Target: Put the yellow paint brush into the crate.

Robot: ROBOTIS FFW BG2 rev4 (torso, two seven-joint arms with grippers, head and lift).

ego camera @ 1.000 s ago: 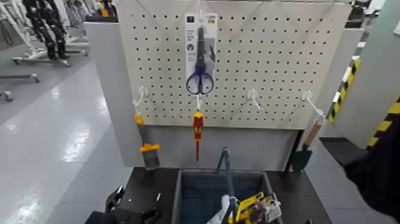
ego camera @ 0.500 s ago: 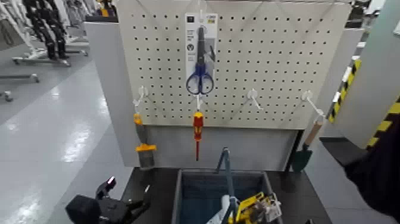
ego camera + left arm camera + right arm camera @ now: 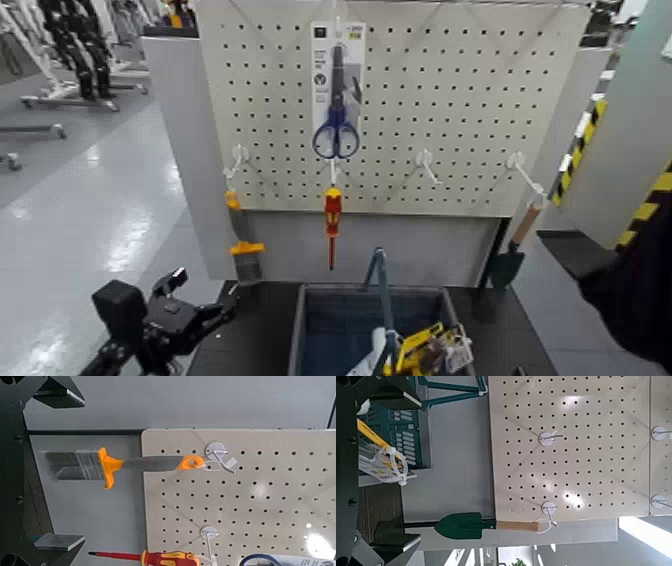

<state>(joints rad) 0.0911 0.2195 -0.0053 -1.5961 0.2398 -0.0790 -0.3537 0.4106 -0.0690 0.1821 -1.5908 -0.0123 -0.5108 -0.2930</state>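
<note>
The yellow paint brush [image 3: 243, 243] hangs from a hook at the lower left of the pegboard, bristles down. In the left wrist view the brush [image 3: 119, 463] shows in full, its handle loop on the hook. My left gripper [image 3: 205, 290] is open and empty, raised at the lower left, below and a little left of the brush and apart from it. In the left wrist view the brush lies beyond its spread fingers [image 3: 59, 392]. The crate [image 3: 297, 330] stands on the dark table below the pegboard. My right gripper [image 3: 395, 463] is open and out of the head view.
A red-and-yellow screwdriver [image 3: 332, 215], packaged blue scissors [image 3: 337, 90] and a wooden-handled green trowel [image 3: 510, 252] also hang on the pegboard [image 3: 450, 100]. The crate has a teal handle [image 3: 380, 290] and holds yellow and white items [image 3: 425, 348]. Open floor lies to the left.
My left gripper has risen from the bottom edge of the head view and moved up and left, its fingers now pointing toward the brush. The brush still hangs on its hook.
</note>
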